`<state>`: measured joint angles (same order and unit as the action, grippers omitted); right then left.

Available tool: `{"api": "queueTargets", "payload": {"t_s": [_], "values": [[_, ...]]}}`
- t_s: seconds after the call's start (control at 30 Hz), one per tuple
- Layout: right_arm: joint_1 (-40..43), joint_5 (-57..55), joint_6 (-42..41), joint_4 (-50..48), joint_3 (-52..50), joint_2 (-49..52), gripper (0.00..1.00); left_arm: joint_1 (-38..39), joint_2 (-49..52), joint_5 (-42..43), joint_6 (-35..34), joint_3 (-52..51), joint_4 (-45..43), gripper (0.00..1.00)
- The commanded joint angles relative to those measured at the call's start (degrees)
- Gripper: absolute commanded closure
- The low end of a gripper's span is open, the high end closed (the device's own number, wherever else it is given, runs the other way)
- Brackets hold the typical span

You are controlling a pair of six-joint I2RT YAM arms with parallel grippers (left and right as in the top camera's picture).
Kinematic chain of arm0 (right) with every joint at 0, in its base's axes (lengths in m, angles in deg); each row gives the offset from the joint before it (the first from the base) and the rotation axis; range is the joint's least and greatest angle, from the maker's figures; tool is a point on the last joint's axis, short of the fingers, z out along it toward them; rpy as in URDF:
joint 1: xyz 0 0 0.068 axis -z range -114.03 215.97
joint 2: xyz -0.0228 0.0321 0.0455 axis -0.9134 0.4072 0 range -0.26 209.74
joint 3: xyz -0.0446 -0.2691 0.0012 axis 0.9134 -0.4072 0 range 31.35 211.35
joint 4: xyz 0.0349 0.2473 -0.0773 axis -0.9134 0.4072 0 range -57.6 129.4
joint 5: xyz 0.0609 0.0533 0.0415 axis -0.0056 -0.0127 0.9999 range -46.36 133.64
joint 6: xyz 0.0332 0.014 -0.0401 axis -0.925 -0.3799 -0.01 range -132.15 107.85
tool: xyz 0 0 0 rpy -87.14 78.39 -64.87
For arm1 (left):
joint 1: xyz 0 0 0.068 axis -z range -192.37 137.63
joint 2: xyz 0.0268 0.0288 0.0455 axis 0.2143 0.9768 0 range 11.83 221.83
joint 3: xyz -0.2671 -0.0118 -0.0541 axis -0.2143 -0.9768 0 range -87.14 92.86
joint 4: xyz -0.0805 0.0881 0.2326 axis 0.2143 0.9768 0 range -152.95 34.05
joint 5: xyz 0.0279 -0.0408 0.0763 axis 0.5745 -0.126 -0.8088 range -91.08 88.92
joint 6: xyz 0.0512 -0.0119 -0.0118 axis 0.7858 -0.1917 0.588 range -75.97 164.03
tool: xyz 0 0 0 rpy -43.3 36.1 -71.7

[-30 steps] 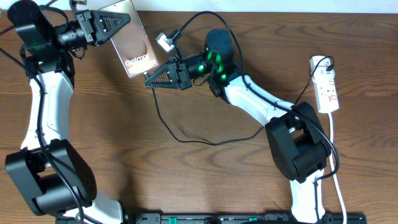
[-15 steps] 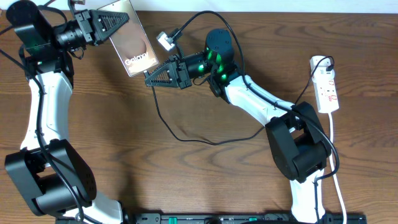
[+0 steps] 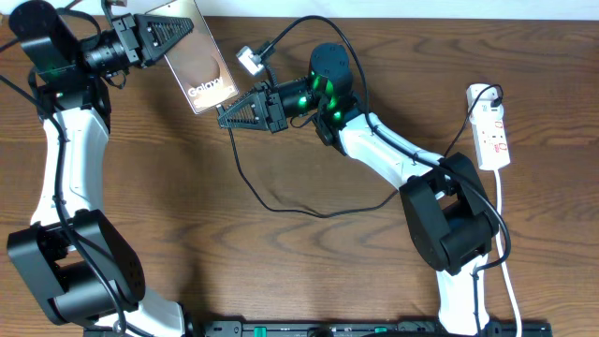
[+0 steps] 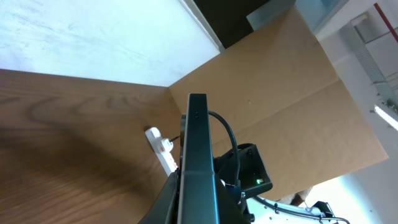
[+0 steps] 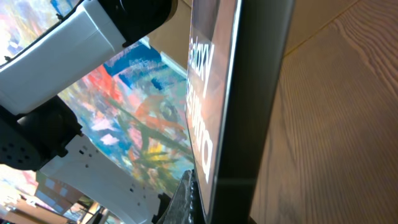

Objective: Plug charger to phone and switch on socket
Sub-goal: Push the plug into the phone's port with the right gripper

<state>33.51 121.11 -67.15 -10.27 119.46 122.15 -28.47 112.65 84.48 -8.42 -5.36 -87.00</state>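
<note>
My left gripper (image 3: 181, 31) is shut on the top end of the phone (image 3: 200, 67) and holds it tilted above the table's far left, its "Galaxy" text showing. The left wrist view shows the phone's edge (image 4: 198, 149) between the fingers (image 4: 186, 208). My right gripper (image 3: 225, 114) is shut just under the phone's lower edge. The thin black charger (image 3: 281, 210) hangs from its tip, but the plug tip is hidden. In the right wrist view the phone's edge (image 5: 255, 93) fills the frame beside one finger (image 5: 194, 196). The white socket (image 3: 493, 131) lies at the far right.
The charger loops over the middle of the table and runs up to a black plug in the socket's top end. The right gripper's white wrist camera, with its thicker black cable, is by the phone. The socket also shows in the left wrist view (image 4: 161, 151), against a cardboard wall (image 4: 292, 106).
My right gripper has stayed still, just under the phone's lower edge. The left gripper and the phone have stayed still.
</note>
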Motion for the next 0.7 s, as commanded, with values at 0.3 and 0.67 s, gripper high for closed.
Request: {"api": "queueTargets", "payload": {"t_s": [0.3,0.67], "values": [[1.5,-5.9,-0.3,-0.5,0.6,0.1,0.99,0.2,-1.4,4.5,-0.2,0.9,1.4,0.93],[2.4,-4.9,-0.7,-0.5,0.6,0.1,0.99,0.2,-1.4,4.5,0.3,0.9,1.7,0.93]]}}
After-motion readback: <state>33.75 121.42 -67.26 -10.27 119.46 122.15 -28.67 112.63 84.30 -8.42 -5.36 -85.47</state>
